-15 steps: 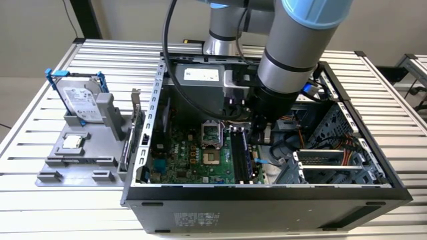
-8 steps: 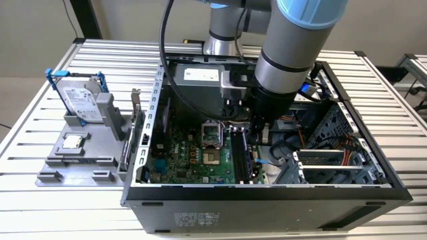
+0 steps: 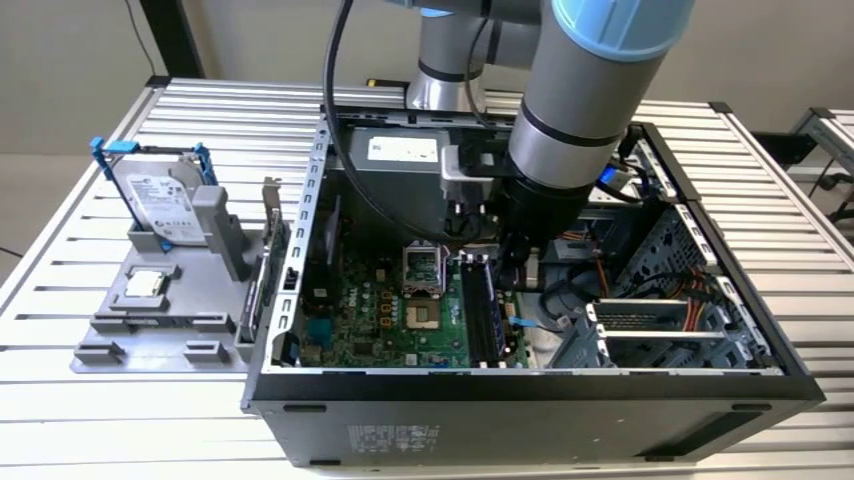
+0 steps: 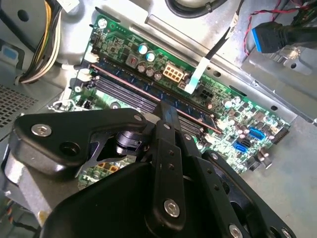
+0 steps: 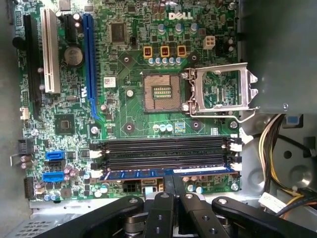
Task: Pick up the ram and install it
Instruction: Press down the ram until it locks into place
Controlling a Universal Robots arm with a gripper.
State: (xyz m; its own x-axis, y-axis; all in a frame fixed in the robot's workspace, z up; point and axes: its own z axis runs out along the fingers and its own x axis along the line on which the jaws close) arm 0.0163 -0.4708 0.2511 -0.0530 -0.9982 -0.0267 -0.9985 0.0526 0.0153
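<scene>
The ram (image 5: 133, 174) is a long blue-green stick with dark chips, standing on edge in the outermost of the black memory slots (image 5: 163, 148) on the green motherboard (image 5: 124, 114). In the second wrist view the ram (image 4: 124, 82) runs diagonally beside the empty slots. My gripper (image 5: 173, 179) sits over the stick's middle with its fingers (image 4: 167, 113) closed against it. In the exterior view the gripper (image 3: 514, 265) is down inside the open computer case (image 3: 534, 385), above the slots.
The processor socket (image 5: 162, 92) lies bare with its metal bracket (image 5: 220, 91) flipped open. Cable bundles (image 5: 277, 144) hang beside the slots. Outside the case, a grey fixture (image 3: 147, 335) holds a silver hard drive (image 3: 160, 205) in a blue frame and a square processor chip (image 3: 144, 285).
</scene>
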